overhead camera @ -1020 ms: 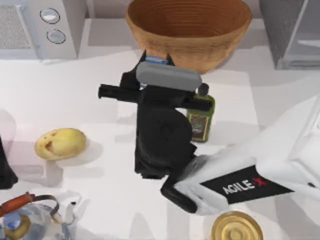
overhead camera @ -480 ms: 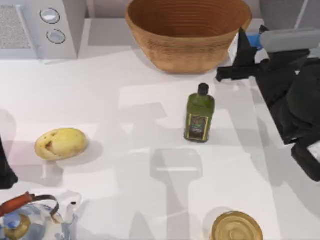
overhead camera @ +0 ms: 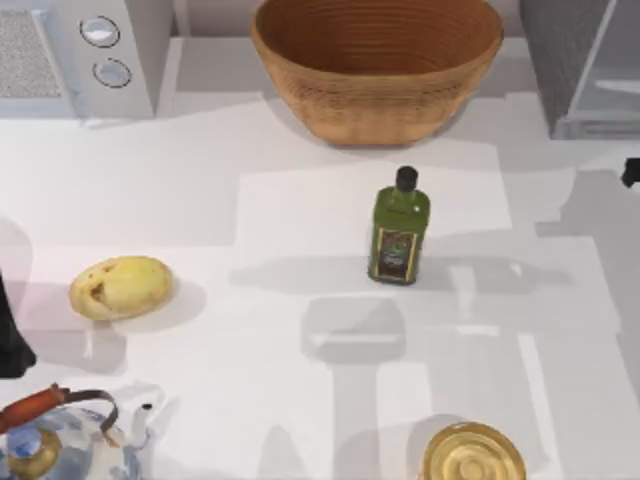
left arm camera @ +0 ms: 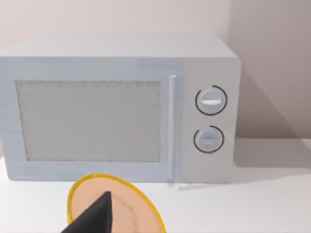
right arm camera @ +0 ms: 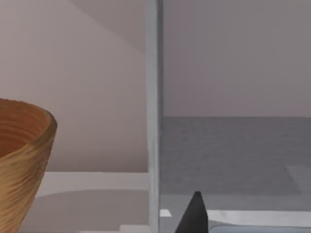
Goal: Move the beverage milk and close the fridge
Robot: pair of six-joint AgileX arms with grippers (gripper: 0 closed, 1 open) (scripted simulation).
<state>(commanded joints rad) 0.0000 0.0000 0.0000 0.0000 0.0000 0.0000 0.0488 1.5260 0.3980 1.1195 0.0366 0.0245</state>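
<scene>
Right wrist view — fridge [right arm camera: 233, 155] interior close ahead, basket [right arm camera: 22, 160] beside; finger state cannot be told. Top view adds oil bottle [overhead camera: 399, 228] mid-table, left arm [overhead camera: 10, 340] parked at the left edge.

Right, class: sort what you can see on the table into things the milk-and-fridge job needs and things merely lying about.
Belongs to the job:
- fridge, top view's far right corner
- right gripper, facing the fridge

Just lying about:
- microwave
- basket
- oil bottle
- potato
- teapot
- yellow-rimmed plate

basket [overhead camera: 376, 60]: woven, ribbed | oil bottle [overhead camera: 399, 228]: glossy | fridge [overhead camera: 560, 60]: matt speckled grey
</scene>
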